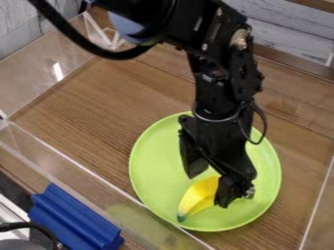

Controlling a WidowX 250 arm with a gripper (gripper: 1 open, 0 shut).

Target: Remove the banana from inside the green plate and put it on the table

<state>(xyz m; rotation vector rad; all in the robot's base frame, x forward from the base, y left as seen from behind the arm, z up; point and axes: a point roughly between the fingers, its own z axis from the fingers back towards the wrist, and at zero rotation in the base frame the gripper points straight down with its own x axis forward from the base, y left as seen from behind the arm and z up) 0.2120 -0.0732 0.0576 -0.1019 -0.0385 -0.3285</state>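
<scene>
Banana (197, 198) in plate (154, 156), under tool (212, 186).

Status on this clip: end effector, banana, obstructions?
End effector open, straddling the small yellow toy banana. Banana lying inside the round lime-green plate, not lifted. Nothing blocking the wood-grain table.

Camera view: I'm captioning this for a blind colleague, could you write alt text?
A black robot gripper points down with open jaws over the upper end of a yellow banana lying in a green plate on a wooden table. A blue object sits at the bottom left.
</scene>
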